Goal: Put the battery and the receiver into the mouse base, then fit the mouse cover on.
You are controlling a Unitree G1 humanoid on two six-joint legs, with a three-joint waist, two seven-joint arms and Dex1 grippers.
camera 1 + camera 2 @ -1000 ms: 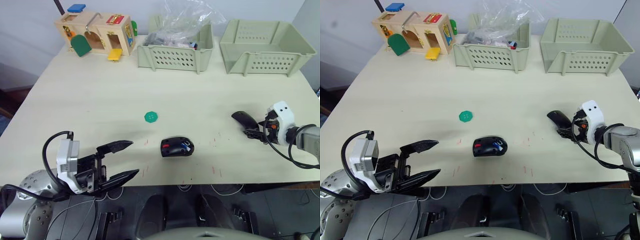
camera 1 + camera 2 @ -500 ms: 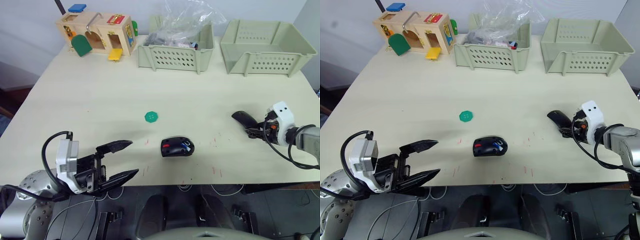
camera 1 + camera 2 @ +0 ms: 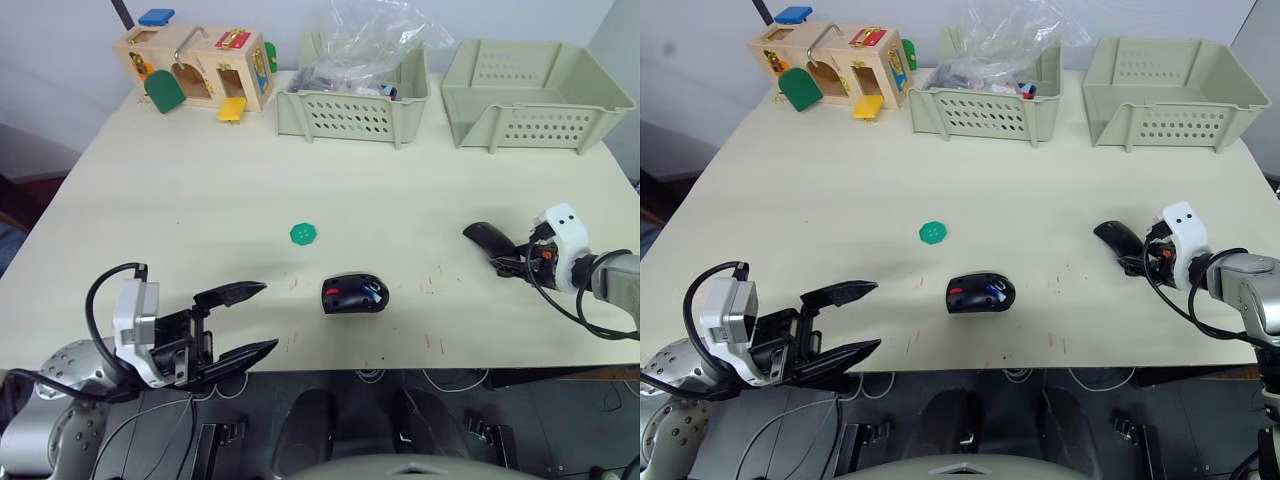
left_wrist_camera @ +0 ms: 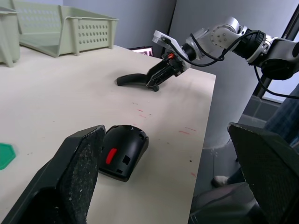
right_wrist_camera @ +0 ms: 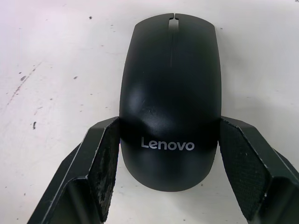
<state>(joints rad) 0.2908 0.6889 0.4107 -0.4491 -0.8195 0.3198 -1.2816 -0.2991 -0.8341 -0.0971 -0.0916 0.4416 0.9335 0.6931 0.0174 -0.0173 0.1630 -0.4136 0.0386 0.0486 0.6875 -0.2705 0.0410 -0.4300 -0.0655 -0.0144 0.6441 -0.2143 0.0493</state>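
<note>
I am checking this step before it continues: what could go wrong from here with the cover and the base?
1. The right claw grips only the lettered rear end of the smooth black curved mouse cover, so the cover may tilt or slip when lifted.
2. The black oval mouse base with the red compartment lies loose on the table; pressing the cover on may push it away, as the open left claw is not holding it.
</note>
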